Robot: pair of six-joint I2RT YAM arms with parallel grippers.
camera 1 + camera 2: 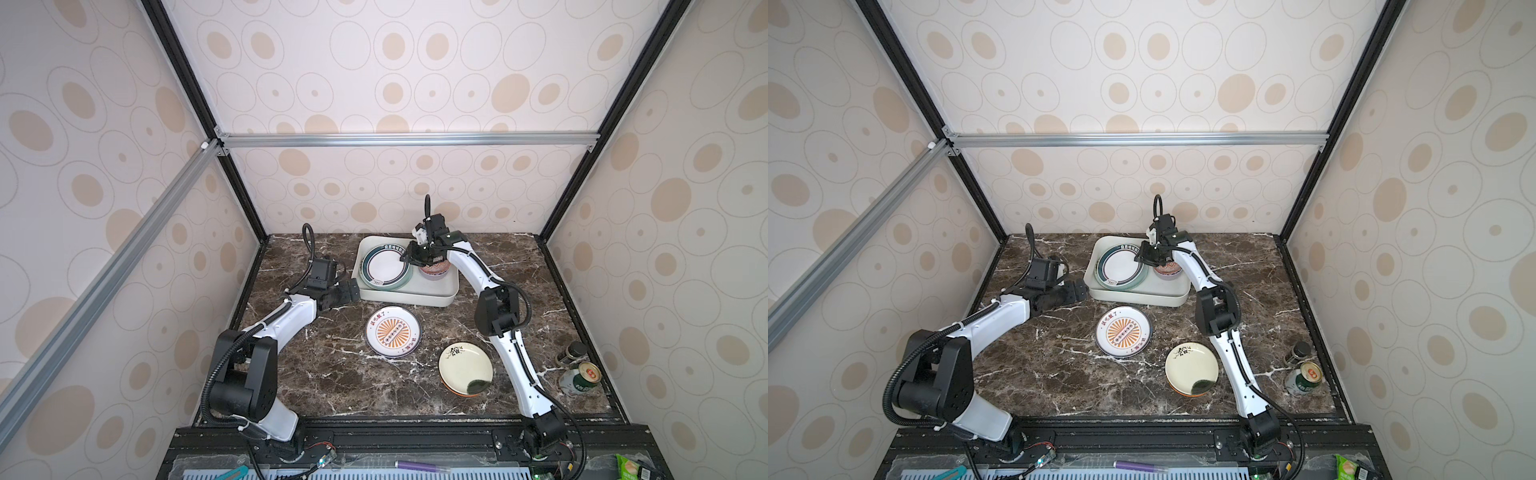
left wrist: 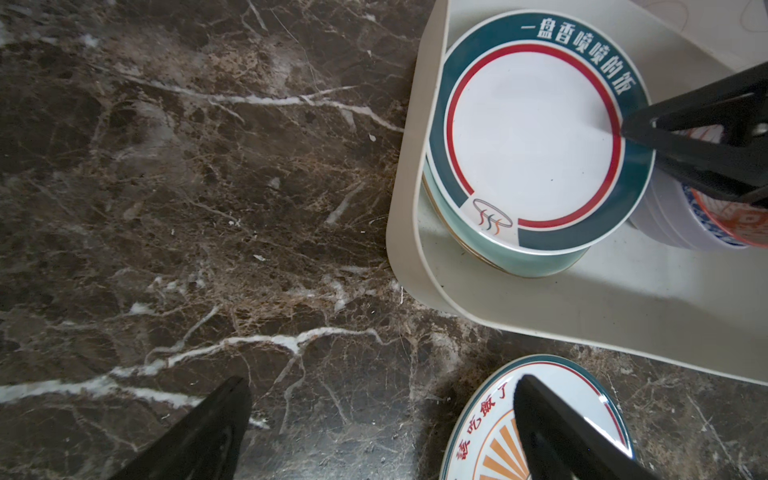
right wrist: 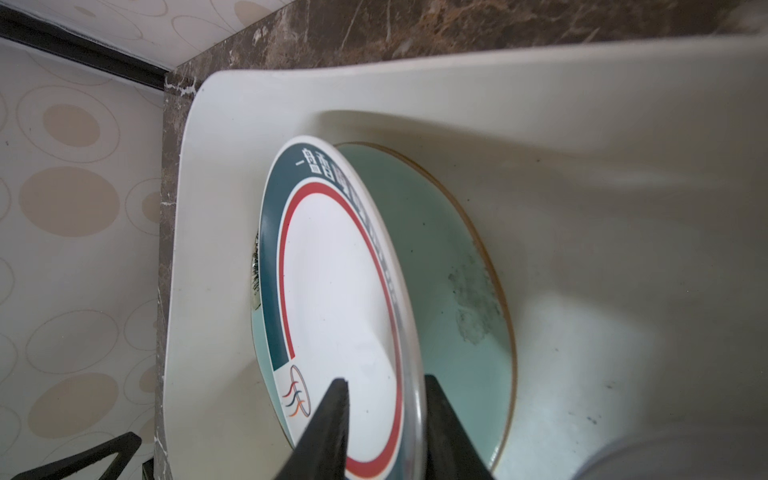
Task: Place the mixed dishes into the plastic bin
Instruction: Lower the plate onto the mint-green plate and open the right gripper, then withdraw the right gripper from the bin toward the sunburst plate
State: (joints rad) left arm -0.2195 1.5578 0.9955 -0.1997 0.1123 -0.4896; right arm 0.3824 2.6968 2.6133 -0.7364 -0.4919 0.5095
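A: Nearest, the cream floral plate (image 1: 465,368) is sitting on the dark marble tabletop (image 1: 332,374), with the sunburst plate (image 1: 393,331) just beyond it.
B: The left gripper (image 2: 382,379) is hanging wide open just beside the plastic bin (image 1: 415,299). Inside, the right gripper (image 3: 386,379) is straddling the rim of the green-rimmed plate (image 2: 536,137), which is tilted up over the teal plate (image 2: 519,262). Whether it is pinching cannot be told. Spotted wallpaper (image 1: 395,187) is backing the room.

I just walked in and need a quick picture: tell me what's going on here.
The right claw straddles the rim of the green-rimmed plate, jaws slightly apart; the plate is tilted up over a teal plate inside the bin, beside a patterned bowl. The left claw hangs open by the sunburst plate. That plate and the cream floral plate are outside the bin.
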